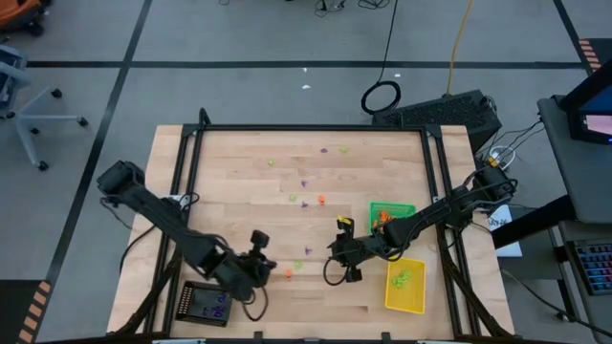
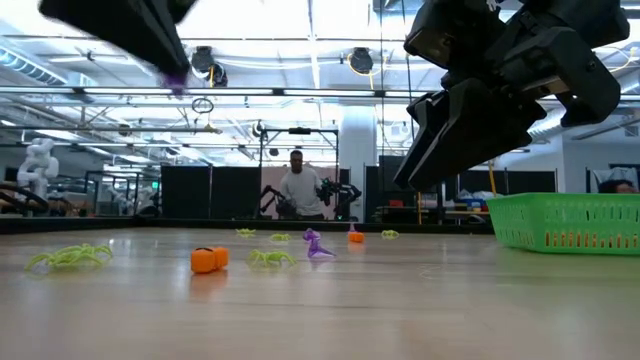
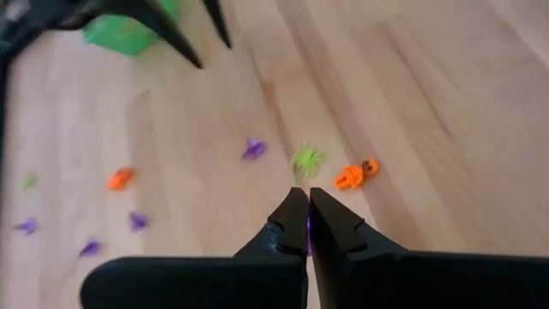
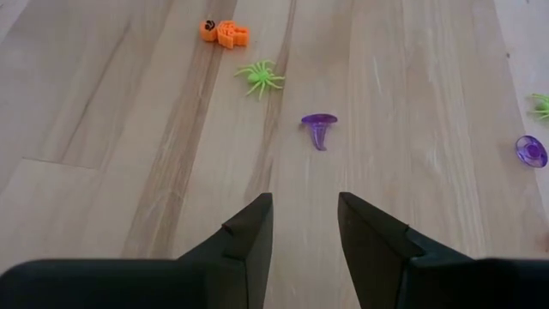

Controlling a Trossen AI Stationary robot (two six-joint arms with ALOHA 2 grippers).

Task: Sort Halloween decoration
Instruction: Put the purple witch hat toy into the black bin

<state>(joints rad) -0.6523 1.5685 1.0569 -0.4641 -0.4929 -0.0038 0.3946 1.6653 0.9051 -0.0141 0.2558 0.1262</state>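
Two jobs: left gripper (image 3: 308, 225) pinching tiny purple plastic trinket (image 3: 308, 227); right gripper (image 4: 304, 225) gaping, empty. Next, grab small purple plastic mushroom (image 4: 319, 127).

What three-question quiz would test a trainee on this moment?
1. True or false: the right claw is clamped on a spider.
2. What colour is the trinket pinched in the left claw?
3. The pieces in the yellow tray are: A orange, B lime green, C purple.

Key
1. False: its fingers stand apart over the wood with nothing between them.
2. Purple.
3. B.
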